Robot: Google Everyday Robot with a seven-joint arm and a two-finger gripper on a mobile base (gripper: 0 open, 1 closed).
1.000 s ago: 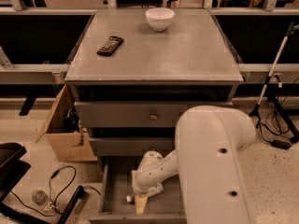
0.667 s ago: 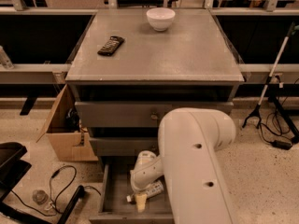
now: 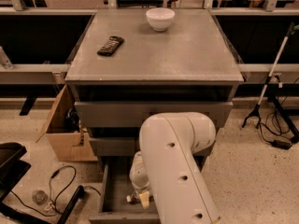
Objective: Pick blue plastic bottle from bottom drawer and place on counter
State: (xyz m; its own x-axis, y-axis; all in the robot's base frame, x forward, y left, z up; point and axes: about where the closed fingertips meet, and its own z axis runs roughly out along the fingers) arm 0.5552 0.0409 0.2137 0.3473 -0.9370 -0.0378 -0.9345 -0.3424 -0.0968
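End effector [image 3: 141, 199] is down in the open bottom drawer [image 3: 113, 196] at the cabinet's 6 o'clock, half hidden behind the big white arm [image 3: 177, 162], so I can't tell if it's wide, narrow or holding anything. Small pale bit right at its 9 o'clock side looks like the blue plastic bottle [image 3: 130, 199], inside the drawer. Tabletop [image 3: 187, 55] has a white bowl [image 3: 160, 18] at 12 o'clock and a black remote [image 3: 110, 45] around 10.
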